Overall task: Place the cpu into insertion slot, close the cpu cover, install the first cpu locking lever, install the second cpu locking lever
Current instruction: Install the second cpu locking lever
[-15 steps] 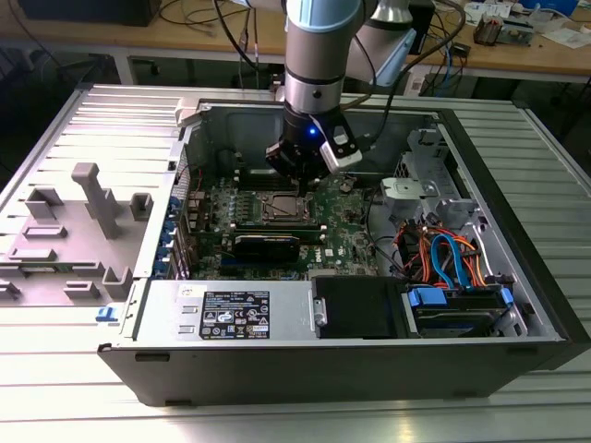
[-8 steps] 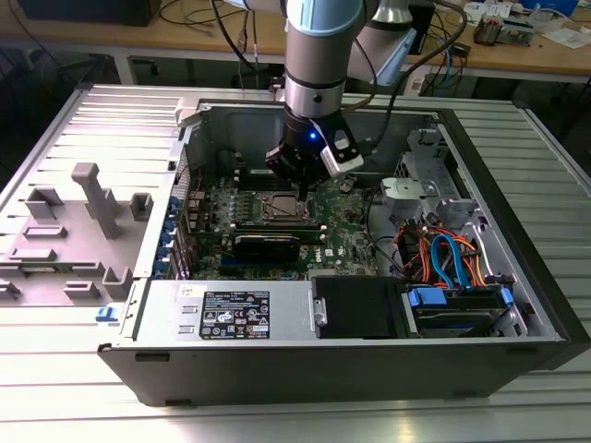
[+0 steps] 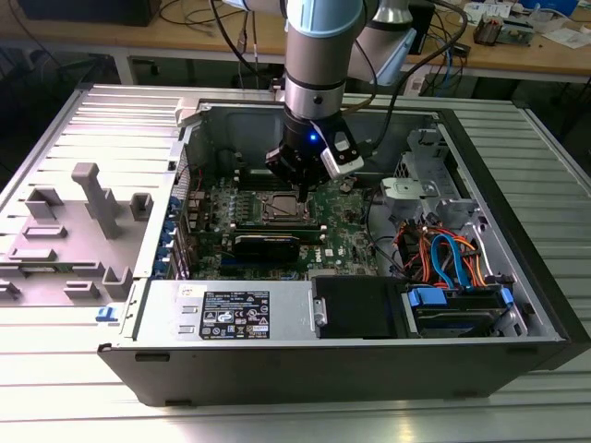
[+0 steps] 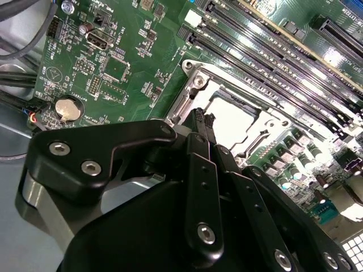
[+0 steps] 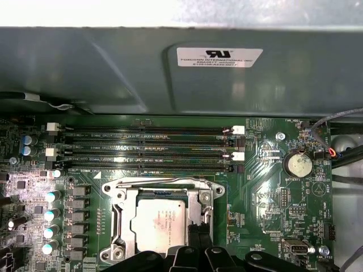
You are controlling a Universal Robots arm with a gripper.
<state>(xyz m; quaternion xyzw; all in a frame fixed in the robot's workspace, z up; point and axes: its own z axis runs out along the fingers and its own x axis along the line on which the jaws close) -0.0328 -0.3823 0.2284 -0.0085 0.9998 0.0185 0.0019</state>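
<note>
Cover [image 5: 195, 199] down over chip [image 5: 161, 221] in socket [image 5: 120, 195]; gripper [image 5: 198, 233], fingers pinched together and empty, at socket's edge beside the lever [image 5: 148, 182] — press squarely, judged.

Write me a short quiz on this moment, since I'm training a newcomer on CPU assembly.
1. True or false: the cpu already lies in the insertion slot.
2. What is the gripper nearest to? A: the round coin battery. B: the insertion slot's edge. C: the grey drive cage.
3. In the first wrist view, what kind of long black slots run beside the insertion slot?

Key: 1 true. 2 B. 3 memory.
</note>
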